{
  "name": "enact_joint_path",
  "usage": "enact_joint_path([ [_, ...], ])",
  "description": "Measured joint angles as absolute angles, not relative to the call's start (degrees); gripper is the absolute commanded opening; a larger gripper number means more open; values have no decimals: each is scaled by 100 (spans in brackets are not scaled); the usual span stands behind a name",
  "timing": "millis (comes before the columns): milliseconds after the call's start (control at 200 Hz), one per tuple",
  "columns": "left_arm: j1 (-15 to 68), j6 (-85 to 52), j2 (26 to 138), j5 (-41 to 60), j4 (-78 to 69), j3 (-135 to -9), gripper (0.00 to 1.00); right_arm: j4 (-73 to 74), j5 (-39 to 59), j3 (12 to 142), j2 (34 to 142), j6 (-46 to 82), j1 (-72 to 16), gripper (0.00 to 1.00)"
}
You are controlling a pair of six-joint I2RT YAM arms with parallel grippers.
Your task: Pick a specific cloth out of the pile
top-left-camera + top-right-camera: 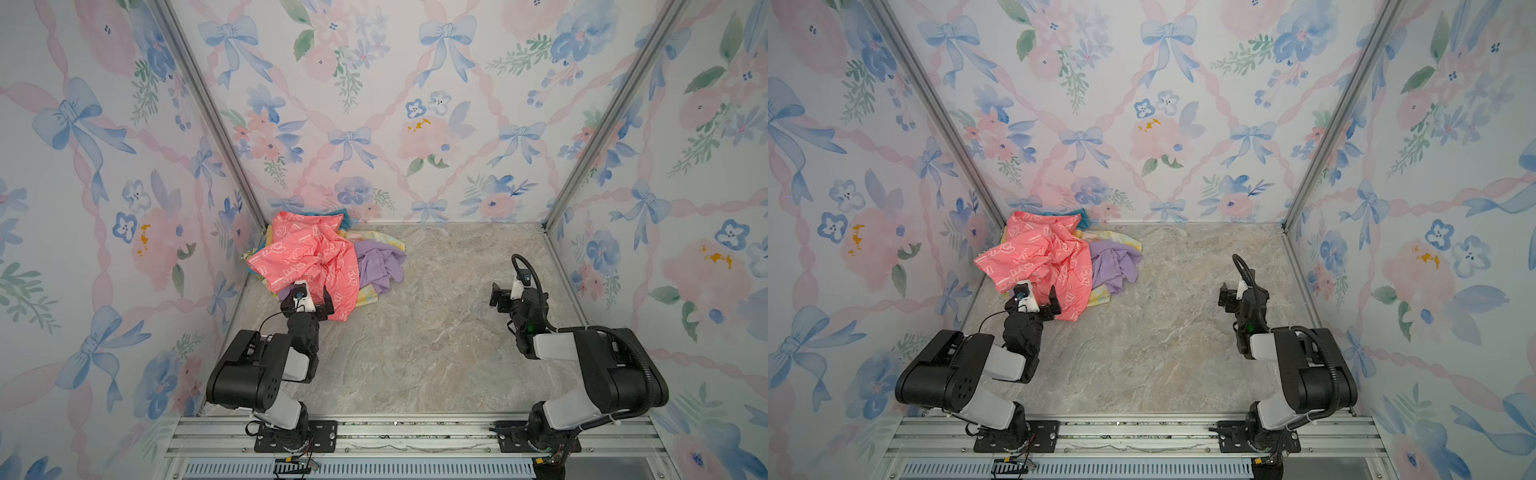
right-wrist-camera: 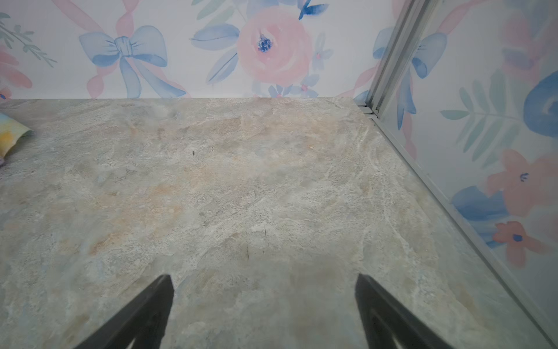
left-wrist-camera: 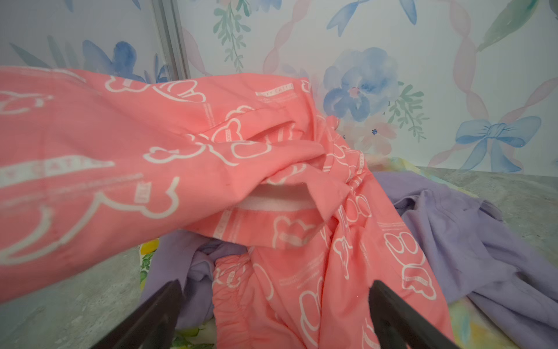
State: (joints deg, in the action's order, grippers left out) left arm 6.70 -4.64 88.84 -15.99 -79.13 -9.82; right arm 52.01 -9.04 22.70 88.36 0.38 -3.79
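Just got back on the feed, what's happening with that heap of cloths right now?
The left gripper hangs open at the near edge of the pile of mixed cloths, with the coral-pink cloth with white outline prints right in front of its jaws; nothing is gripped. The thin pale yellow floral cloth lies mostly buried, peeking out beside the plain lilac cloth. The right gripper is open over the marble-look table, apart from the pile.

1 pile [image 1: 291,249] shows 5 cloths: 1 coral-pink cloth with white prints [image 1: 332,270], 1 lilac cloth [image 1: 380,266], 1 teal cloth [image 1: 345,219], 1 pale yellow pastel cloth [image 1: 388,242], 1 lemon-printed cloth [image 3: 147,253]. 2 robot arms [image 1: 257,374].
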Motion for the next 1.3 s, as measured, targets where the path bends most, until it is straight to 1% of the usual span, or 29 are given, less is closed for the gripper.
enact_joint_path([
  [1300, 714, -447, 8884, -1623, -7784, -998, 98, 5157, -902, 2270, 8836, 40, -379, 97],
])
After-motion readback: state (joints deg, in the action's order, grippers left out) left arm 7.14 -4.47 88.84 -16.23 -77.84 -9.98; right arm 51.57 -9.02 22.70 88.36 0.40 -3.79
